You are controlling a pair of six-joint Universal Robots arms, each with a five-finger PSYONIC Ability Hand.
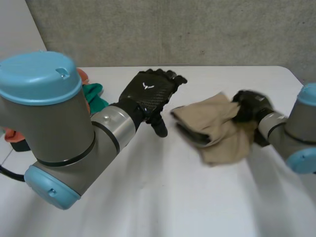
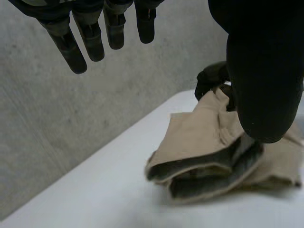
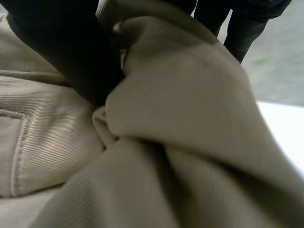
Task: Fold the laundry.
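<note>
Centre-right of the head view, the tan garment (image 1: 210,129) lies partly folded and bunched. The right hand (image 1: 251,108) clutches its right edge; the left hand (image 1: 148,91) hovers beside it, fingers relaxed, empty. Coloured cloths (image 1: 94,96) at left seemingly await folding.

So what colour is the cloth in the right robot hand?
Plain beige cloth; best in left wrist view.

You will find no legible word, number or brand name on anything in the views. The one mark to note is a small white emblem (image 1: 145,86), a V-like shape without letters, printed on the black woven back of the left hand (image 1: 154,98). In the head view, locate that hand at about 9 o'clock from the tan cloth (image 1: 212,126), near its edge.
</note>
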